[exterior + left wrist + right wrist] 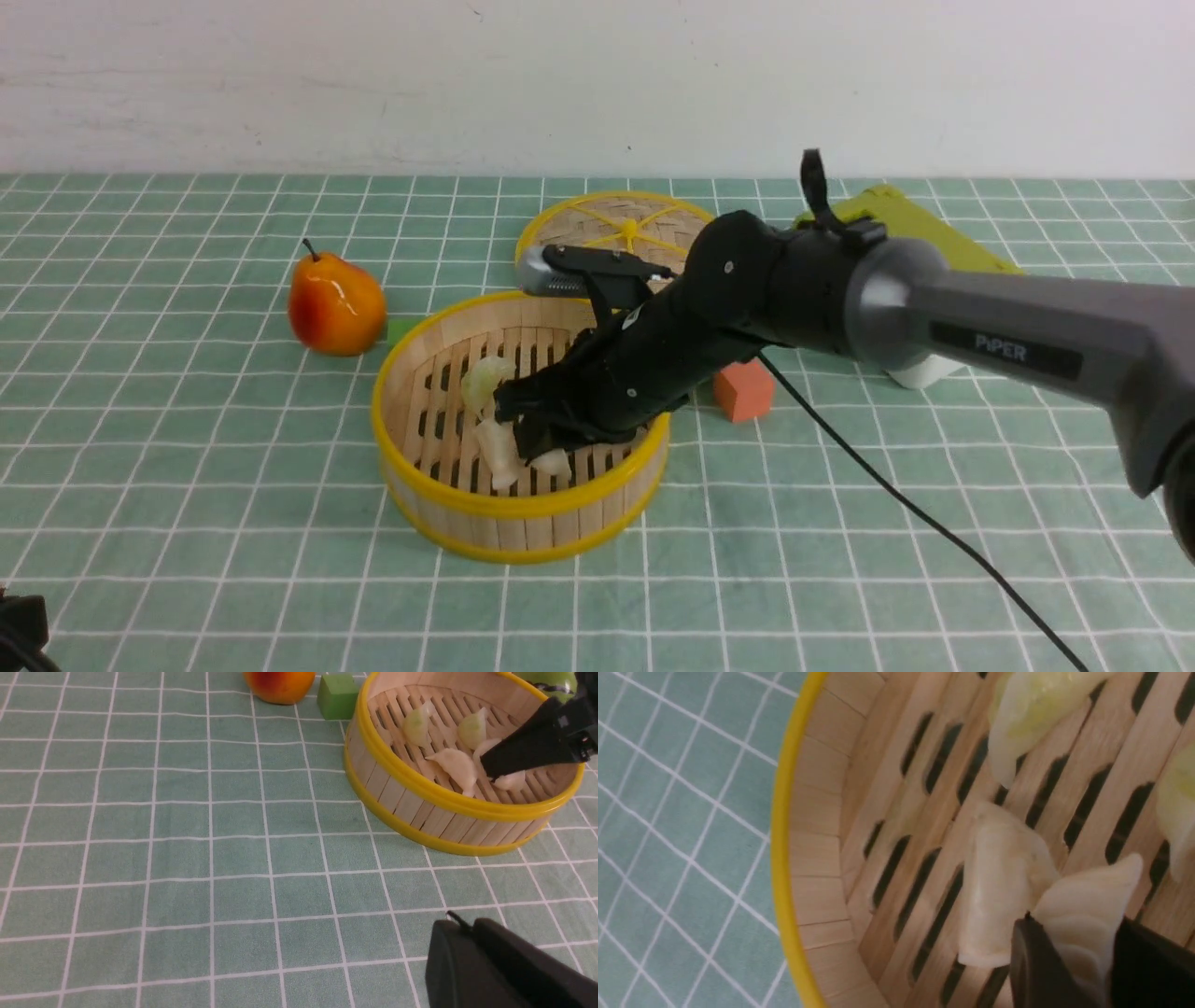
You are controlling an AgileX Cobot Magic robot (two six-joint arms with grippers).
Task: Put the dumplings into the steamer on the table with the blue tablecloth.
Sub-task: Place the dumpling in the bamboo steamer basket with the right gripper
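Observation:
The round bamboo steamer (pixel 523 546) stands mid-table on the blue tablecloth (pixel 187 448). My right gripper (pixel 540 450) reaches down inside it, shut on a cream dumpling (pixel 1087 905) that shows between its two dark fingers (pixel 1036 961). Another cream dumpling (pixel 999 905) lies on the slats, touching the held one. Two greenish dumplings (pixel 416 725) (pixel 473 730) lie farther back on the slatted floor. My left gripper (pixel 467 924) hovers over bare cloth in front of the steamer, its fingers together and nothing in them.
A pear (pixel 336 303) and a green block (pixel 337 696) sit left of the steamer. The flat woven lid (pixel 621 233) lies behind it and an orange block (pixel 744 389) to its right. A yellow-green object (pixel 901 219) is at the back right. The right arm's cable (pixel 934 532) trails across the cloth.

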